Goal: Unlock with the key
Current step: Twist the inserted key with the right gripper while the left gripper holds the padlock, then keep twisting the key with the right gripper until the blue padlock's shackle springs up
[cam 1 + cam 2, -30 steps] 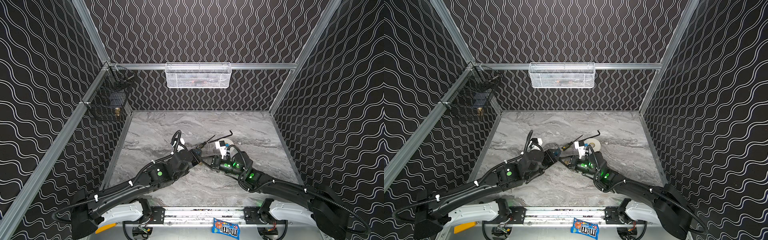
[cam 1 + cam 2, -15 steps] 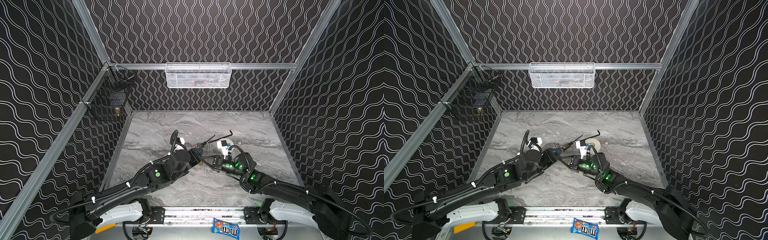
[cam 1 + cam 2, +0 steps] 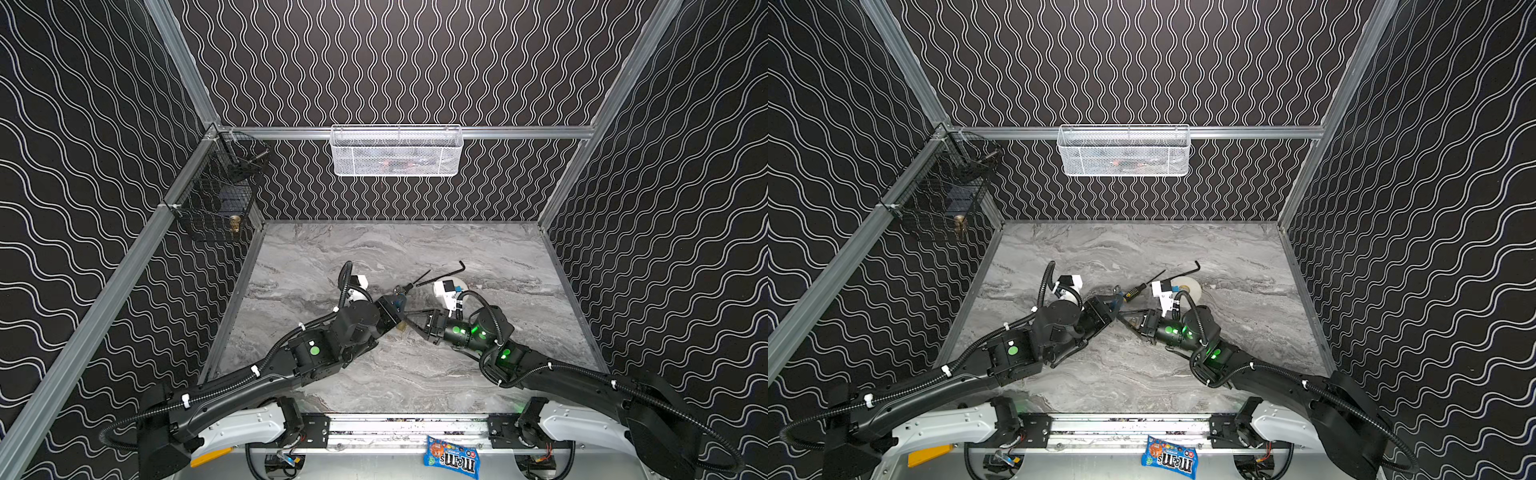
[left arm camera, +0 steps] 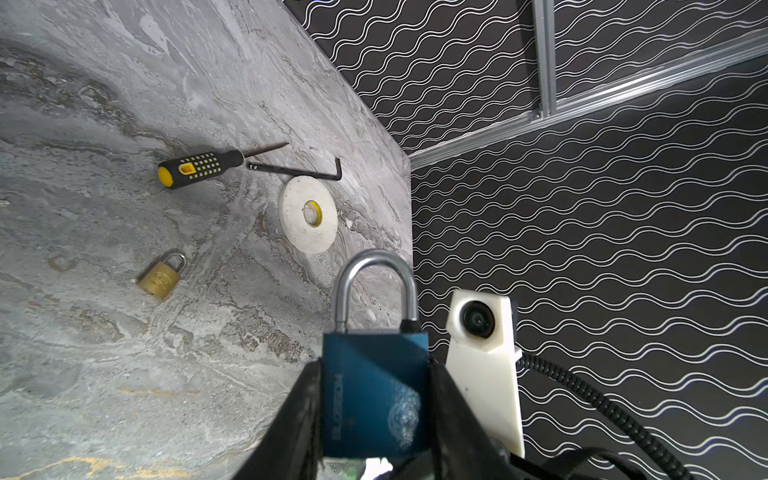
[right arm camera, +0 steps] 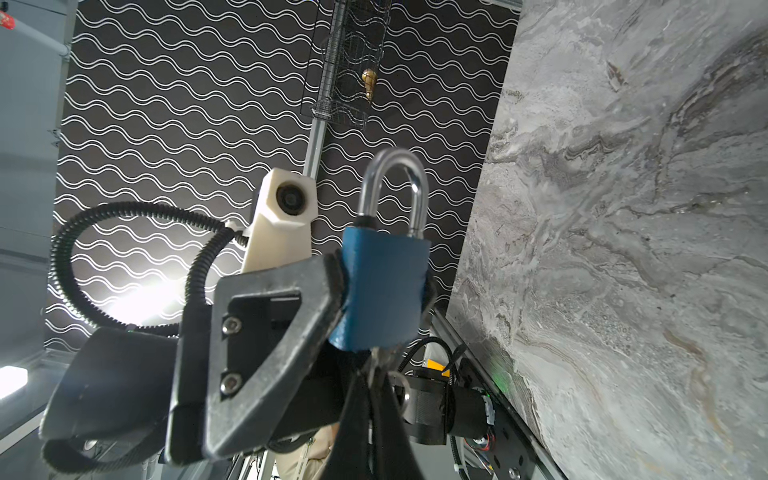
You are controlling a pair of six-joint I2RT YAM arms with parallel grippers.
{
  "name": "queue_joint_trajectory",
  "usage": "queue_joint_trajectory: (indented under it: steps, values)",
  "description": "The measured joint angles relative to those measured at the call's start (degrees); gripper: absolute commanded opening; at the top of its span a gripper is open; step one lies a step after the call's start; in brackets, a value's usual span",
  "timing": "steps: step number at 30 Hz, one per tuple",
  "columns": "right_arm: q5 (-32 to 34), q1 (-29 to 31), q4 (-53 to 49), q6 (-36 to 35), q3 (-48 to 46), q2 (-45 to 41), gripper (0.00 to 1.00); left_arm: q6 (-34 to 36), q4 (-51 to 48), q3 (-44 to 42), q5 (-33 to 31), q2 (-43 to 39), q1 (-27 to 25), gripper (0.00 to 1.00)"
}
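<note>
Currently: the key-in-lock step looks to be in hand. Both arms meet over the middle of the table (image 4: 104, 374), with lock and key brought together.
Left pincer (image 4: 374, 370): clamped across the body of the blue padlock (image 4: 370, 415), one finger on each narrow side, holding it up off the table.
Right pincer (image 5: 374, 388): fully closed on the key (image 5: 376, 361), pinching its head between the fingertips.
Key: it stands out of the right fingertips and runs up to the underside of the blue padlock, where the keyhole should be. How deep the blade sits cannot be told, as the spot is dark and crowded.
Shackle (image 4: 376, 266): in both wrist views its two legs appear to meet the body, so the lock is judged not yet open.
Progress: grasping and lining up seem done. The turn and the release of the shackle are left.
Next move: it calls for the blade to be pushed fully home if it is not already. Then the right wrist must roll about the key's own line while the left holds the body firm against the twist.
Risk: the thin key may slip or tilt in the pads.
Bystanders: a brass padlock (image 4: 162, 278), a screwdriver (image 4: 199, 168), a hex key (image 4: 299, 169) and a tape roll (image 4: 307, 218) lie on the table, apart from the work.
</note>
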Motion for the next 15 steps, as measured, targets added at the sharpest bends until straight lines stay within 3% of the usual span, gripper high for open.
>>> queue_joint_trajectory:
  steps: [15]
  values:
    - [0.37,0.50,5.53,3.21,-2.47,1.68,0.00,-1.38,-0.96,-0.46,-0.42,-0.28,-0.74,0.00]
